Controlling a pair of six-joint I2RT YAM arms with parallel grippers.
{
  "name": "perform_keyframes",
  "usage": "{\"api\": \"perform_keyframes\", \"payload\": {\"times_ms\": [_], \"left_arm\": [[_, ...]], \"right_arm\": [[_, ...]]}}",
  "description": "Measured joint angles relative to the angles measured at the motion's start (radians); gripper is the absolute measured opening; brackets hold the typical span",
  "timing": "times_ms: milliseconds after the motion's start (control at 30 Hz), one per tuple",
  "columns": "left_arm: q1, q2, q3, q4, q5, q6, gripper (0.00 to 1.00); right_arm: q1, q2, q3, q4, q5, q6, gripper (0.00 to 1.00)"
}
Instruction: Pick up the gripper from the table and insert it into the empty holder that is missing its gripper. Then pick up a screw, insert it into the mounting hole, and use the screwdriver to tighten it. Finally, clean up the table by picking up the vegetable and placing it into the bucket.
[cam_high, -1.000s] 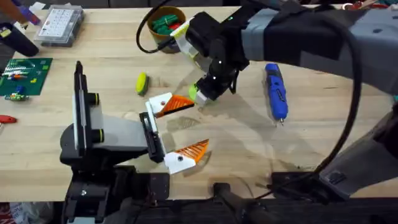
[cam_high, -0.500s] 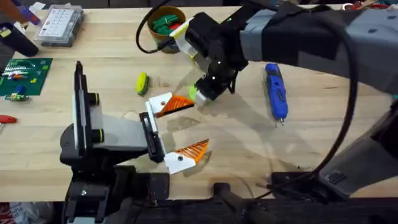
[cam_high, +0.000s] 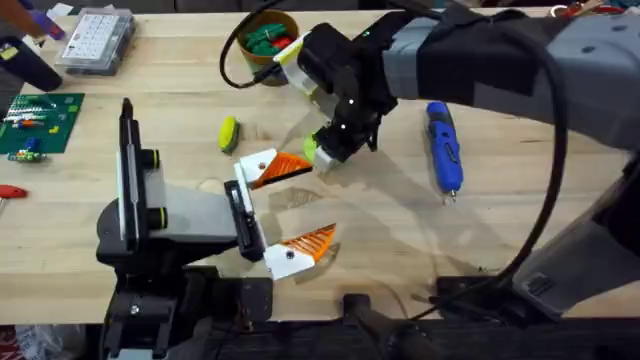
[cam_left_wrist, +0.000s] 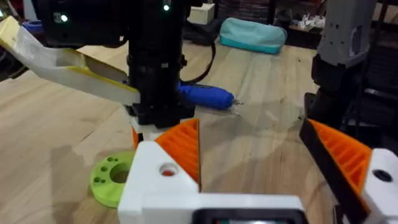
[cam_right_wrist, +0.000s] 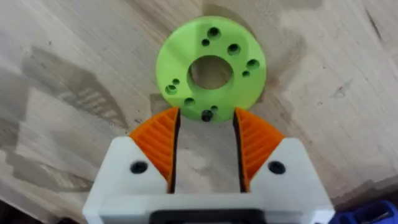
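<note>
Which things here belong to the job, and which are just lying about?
Job things:
- blue screwdriver
- yellow-green vegetable
- brown bucket
- green disc, just ahead of the right pincer

Lying about:
- clear parts box
- green circuit board
- left pincer, open and idle
</note>
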Motion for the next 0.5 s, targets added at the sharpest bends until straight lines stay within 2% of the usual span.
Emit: {"api": "perform_keyframes", "payload": {"times_ms": [133, 233, 500], "left_arm": [[0.000, 0.000, 0.000, 0.000, 0.000, 0.000, 0.987], [0.000, 0.000, 0.000, 0.000, 0.000, 0.000, 0.987], [0.000, 0.000, 0.000, 0.000, 0.000, 0.000, 0.987]], "right_arm": [[0.000, 0.000, 0.000, 0.000, 0.000, 0.000, 0.472], [0.000, 0.000, 0.000, 0.001, 0.003, 0.000, 0.404], [-0.002, 0.000, 0.001, 0.002, 0.004, 0.000, 0.332]]}}
